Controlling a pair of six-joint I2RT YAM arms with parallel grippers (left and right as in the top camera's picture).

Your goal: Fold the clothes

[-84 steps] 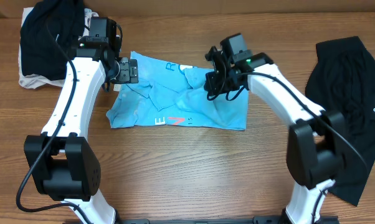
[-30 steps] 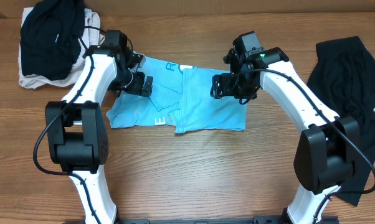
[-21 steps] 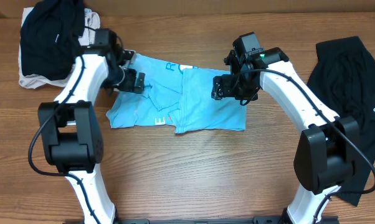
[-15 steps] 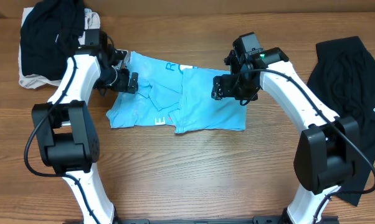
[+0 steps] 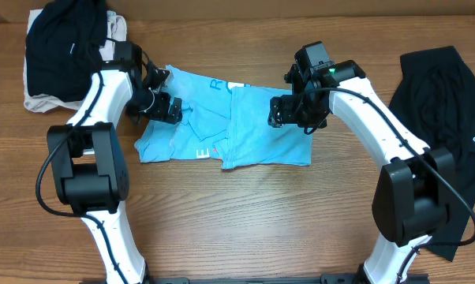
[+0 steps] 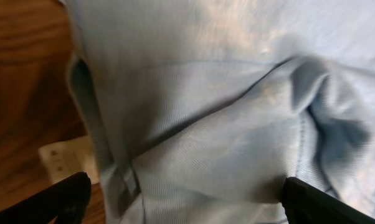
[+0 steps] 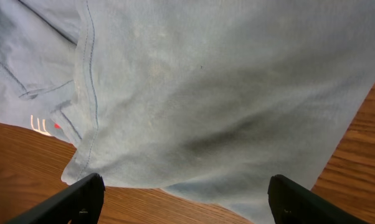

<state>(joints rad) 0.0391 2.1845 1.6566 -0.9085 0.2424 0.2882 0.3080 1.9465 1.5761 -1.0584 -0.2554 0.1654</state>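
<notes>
Closest to the arm bases the counter is plain wood. Then comes the near hem of the light blue T-shirt, lying in the middle with its red and white lettering peeking out on the left half. Big change in the last few seconds: the shirt's right side was a bunched lump under the right tool, and now it's laid over toward the middle as a tidy flap. So I'd call the first side fold done, with the left side yet to come in.

The right tool hasn't budged for the past second. It hangs over the far part of that flap, fingers spread wide, nothing in them, and its wrist view shows mostly smooth blue cloth, with some wood near the tips. The left tool has come down over the shirt's left edge. It now sits over the rumpled sleeve area, spread as wide as it goes, gripping nothing. Its wrist view has creased fabric right under it and wood off to one side. My guess is it's hunting for a grab point.

Well off to the right lies a black garment, and in the far left corner a black heap sits on a beige garment, both away from the tools.
</notes>
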